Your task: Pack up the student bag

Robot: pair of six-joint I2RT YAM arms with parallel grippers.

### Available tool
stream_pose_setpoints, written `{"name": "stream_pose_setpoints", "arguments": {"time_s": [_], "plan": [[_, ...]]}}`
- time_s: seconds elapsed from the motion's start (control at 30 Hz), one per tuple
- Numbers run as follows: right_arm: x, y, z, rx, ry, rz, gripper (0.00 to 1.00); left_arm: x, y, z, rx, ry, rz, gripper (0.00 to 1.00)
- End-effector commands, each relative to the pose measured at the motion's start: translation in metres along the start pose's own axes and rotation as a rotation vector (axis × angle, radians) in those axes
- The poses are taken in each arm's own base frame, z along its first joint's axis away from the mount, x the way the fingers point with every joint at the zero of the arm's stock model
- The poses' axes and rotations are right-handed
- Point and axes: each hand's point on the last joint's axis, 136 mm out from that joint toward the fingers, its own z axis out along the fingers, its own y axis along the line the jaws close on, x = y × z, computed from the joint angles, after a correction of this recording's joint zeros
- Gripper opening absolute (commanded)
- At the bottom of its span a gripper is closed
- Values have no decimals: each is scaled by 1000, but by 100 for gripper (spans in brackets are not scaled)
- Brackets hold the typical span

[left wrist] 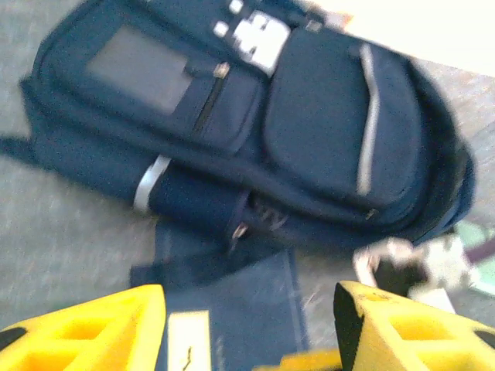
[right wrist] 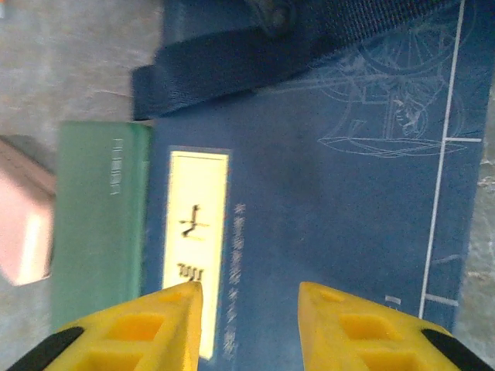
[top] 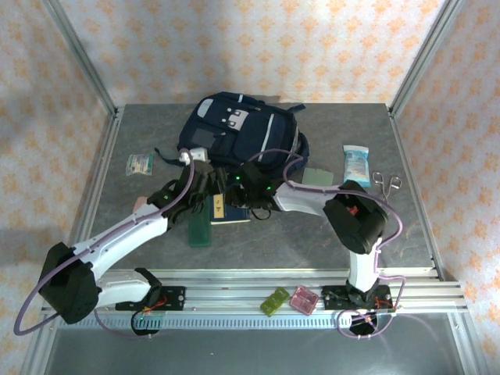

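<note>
Beside the student bag (top: pixel 242 129), left gripper (left wrist: pixel 247 309) and right gripper (right wrist: pixel 249 294) hang half-open, empty, over the navy booklet (right wrist: pixel 332 201); the strap (right wrist: pixel 224 69) lying across it may snag a lift.

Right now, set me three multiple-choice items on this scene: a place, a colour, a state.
1. The flat navy-blue paper booklet lies where, relative to the large navy-blue fabric backpack?
A. in front of it, on the near side
B. inside it
C. behind it, on the far side
2. The booklet's rectangular label is:
A. red
B. pale yellow
C. black
3. The right pincer is:
A. shut on nothing
B. shut on the backpack
C. open above the booklet
Key: 1 A, the top view shows it on the backpack's near side; 2 B, seen in the right wrist view; 3 C, a gap separates its yellow fingers.
</note>
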Motion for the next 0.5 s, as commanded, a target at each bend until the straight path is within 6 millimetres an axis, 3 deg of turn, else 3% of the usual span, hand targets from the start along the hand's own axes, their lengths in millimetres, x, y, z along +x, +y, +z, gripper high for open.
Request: {"name": "stream_pose_setpoints", "arguments": {"time_s": [0.0,0.13,0.33,0.47], "plan": [[15,-35,13,157,36,39,37,7,14,-8,-2,-18,-116,60],[41,-68,3,230,58,79,37,23,15,-7,23,27,-134,60],[87,-102,-38,221,57,191,37,49,0,5,95,126,-155,60],[96,-104,-62,173,21,241,37,70,-21,14,142,192,-164,60]]}}
